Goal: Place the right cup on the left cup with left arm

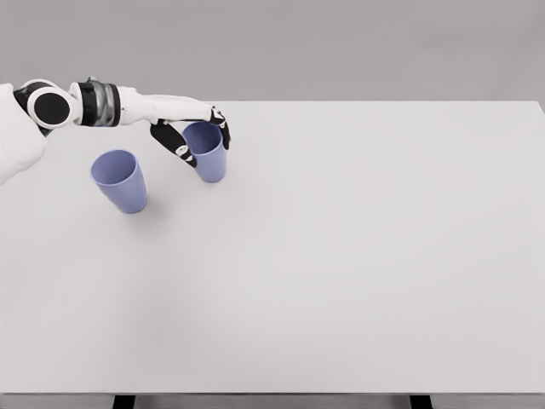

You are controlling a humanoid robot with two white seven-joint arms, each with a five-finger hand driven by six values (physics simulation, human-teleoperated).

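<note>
Two lavender-blue cups stand upright on the white table (341, 273). The left cup (120, 181) stands alone at the far left. The right cup (207, 152) is a little farther back, and my left hand (197, 136) reaches in from the left and wraps it. The thumb is on its left side, the other fingers curl over its rim and right side. The hand looks shut on this cup, whose base still seems to rest on the table. The right arm does not show.
The table's far edge runs just behind the hand. Its front edge lies along the bottom of the picture, with two dark legs showing below it.
</note>
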